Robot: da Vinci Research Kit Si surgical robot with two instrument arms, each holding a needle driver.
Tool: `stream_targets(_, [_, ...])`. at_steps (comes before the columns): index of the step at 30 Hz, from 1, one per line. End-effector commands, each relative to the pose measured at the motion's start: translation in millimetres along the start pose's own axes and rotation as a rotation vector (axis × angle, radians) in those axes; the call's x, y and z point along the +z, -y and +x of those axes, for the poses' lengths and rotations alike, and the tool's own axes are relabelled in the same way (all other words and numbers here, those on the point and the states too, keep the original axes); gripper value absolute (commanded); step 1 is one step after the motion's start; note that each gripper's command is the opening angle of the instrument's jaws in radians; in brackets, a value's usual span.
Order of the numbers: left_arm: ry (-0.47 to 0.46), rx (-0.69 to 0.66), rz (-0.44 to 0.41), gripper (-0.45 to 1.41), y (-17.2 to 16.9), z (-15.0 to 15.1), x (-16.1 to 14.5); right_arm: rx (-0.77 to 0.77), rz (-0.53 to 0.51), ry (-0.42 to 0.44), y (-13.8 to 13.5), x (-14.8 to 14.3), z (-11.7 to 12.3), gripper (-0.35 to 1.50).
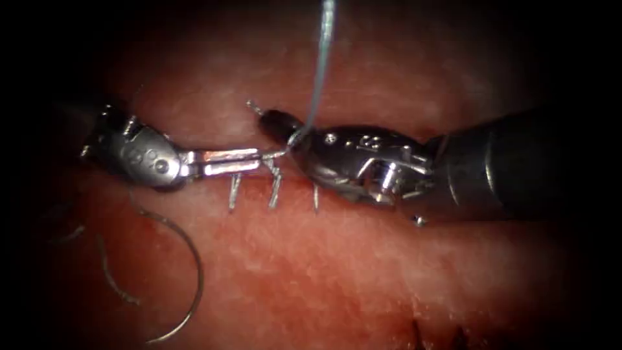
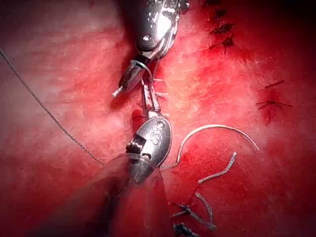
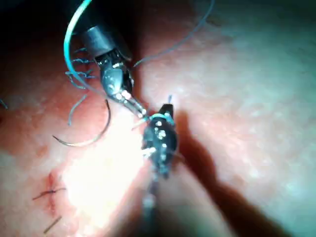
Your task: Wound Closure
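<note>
The left tool (image 1: 249, 161) reaches in from the left along the cut (image 1: 214, 139), its two jaws lying nearly closed and pointing right. At their tips they pinch the long thread (image 1: 275, 155) just above the stitches (image 1: 275, 188). The right tool (image 1: 275, 123) comes in from the right and points left, its dark tip just past the left tool's tips. The thread (image 1: 321, 71) is looped round its jaws near their base and rises straight up from there, out of the endoscope view; whether these jaws grip anything or how far they stand apart cannot be told.

The needle (image 1: 188, 285) lies free on the tissue (image 1: 363, 272), held by neither tool, well to the left and in front of the cut. It rests flat, not in the tissue, its curve bulging to the right and its two ends pointing left. In the left wrist view the needle (image 2: 217, 131) arches beside the left tool (image 2: 150, 106), with cut ends of thread (image 2: 217, 175) lying near it. Several stitches cross the cut beneath the two tools.
</note>
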Motion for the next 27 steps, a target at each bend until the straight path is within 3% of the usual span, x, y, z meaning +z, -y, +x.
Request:
stream_targets(1, [0.010, -0.007, 0.006, -0.45, 0.2, -0.7, -0.3, 0.000, -0.001, -0.008, 0.7, -1.3, -1.1, -0.35])
stream_targets(9, [0.033, -0.015, 0.045, -0.45, 4.7, -1.2, -0.2, -0.006, 0.013, -0.014, 1.2, -4.9, -2.1, -0.35])
stream_targets(27, [0.078, -0.012, 0.047, -0.45, 7.6, -2.2, 6.1, -0.043, 0.046, -0.022, 3.5, -10.3, -4.5, -0.35])
